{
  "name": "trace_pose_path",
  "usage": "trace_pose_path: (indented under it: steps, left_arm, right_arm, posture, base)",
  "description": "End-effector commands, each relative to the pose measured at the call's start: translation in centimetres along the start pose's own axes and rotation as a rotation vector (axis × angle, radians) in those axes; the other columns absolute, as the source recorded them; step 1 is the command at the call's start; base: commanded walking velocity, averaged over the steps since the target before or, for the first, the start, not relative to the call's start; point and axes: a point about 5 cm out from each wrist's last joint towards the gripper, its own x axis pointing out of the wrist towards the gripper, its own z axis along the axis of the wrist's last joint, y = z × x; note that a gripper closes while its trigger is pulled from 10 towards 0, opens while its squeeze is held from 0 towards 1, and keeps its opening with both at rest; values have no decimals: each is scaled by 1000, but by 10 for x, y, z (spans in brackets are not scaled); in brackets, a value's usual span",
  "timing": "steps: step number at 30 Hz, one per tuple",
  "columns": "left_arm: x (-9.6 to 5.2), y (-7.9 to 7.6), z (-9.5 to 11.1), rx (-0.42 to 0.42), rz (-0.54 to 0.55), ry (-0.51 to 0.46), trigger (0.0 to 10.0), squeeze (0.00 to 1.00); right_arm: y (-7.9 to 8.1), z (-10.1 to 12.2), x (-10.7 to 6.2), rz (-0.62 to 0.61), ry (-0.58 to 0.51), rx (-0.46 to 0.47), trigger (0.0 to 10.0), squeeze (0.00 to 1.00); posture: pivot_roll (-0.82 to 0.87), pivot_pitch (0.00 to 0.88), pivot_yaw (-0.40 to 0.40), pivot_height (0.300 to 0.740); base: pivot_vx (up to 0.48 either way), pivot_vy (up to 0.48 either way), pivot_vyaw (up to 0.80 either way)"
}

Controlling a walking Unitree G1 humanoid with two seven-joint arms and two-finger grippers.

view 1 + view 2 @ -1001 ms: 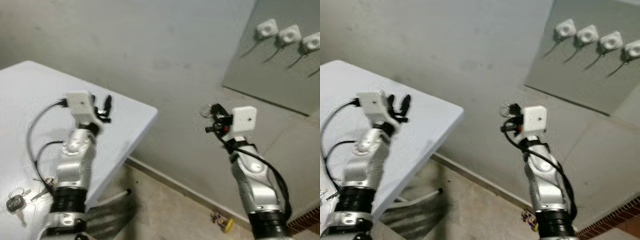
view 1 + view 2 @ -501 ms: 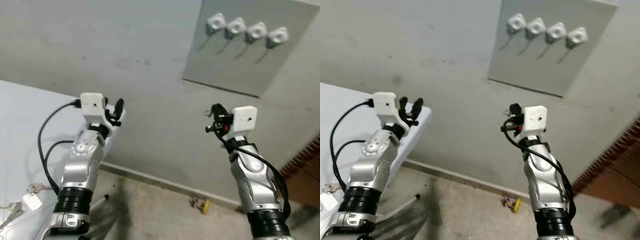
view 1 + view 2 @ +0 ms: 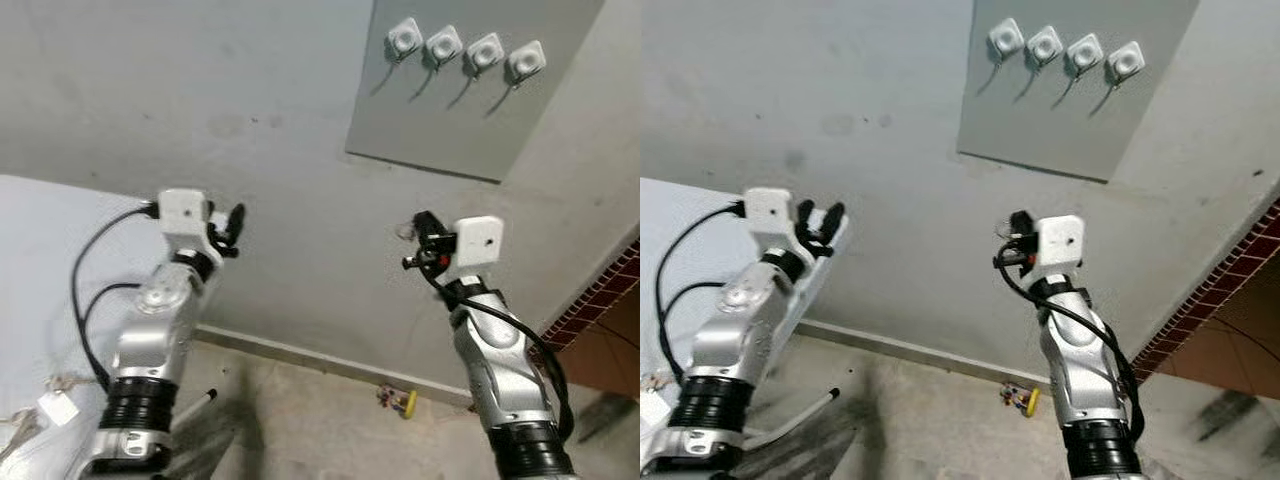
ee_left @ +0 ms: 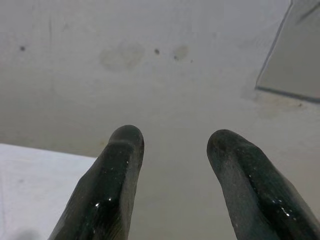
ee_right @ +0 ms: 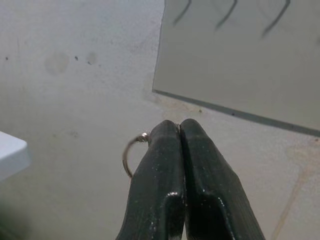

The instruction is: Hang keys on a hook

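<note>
Nearest, at the lower left edge: white tabletop (image 3: 40,300) carrying a small bunch of keys with a white tag (image 3: 55,405). Just above its far corner, left pincer (image 4: 172,145) raised, black fingers spread apart, nothing between them. To the right, right pincer (image 5: 179,131) lifted at similar height, fingers pressed together on a thin silver key ring (image 5: 131,154), its loop sticking out beside the tips. Below, on the concrete floor (image 3: 320,420) near the skirting, a small yellow and red object (image 3: 400,402). Farthest, high on the grey plaster wall (image 3: 200,90): grey rectangular panel (image 3: 450,120) bearing a row of four white-based wall hooks (image 3: 465,48), well above the ring.
</note>
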Motion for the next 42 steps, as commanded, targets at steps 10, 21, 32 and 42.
trace_pose_path:
  steps: [10, 21, 32, 42]
  left_arm:
    - [1, -6, 7, -11, -33, -9, 10000, 0]
    - [1, -6, 7, -15, -31, -6, 10000, 0]
    - [0, -6, 8, -18, -26, -6, 10000, 0]
    - [0, -5, 9, -7, -7, -9, 10000, 0]
  right_arm:
    - [-4, 7, -2, -4, -30, -10, 10000, 0]
    - [-4, 6, -4, -5, -25, -9, 10000, 0]
    - [-2, 6, -4, 4, -21, -8, 10000, 0]
    - [-1, 6, -5, 15, -20, -6, 10000, 0]
  posture:
    - [-74, 0, -45, 740]
    - [-74, 0, -45, 740]
    - [-70, 0, -46, 740]
    - [-69, 0, -49, 740]
  base:
    - [361, 0, 0]
    - [398, 0, 0]
    - [396, 0, 0]
    - [268, 0, 0]
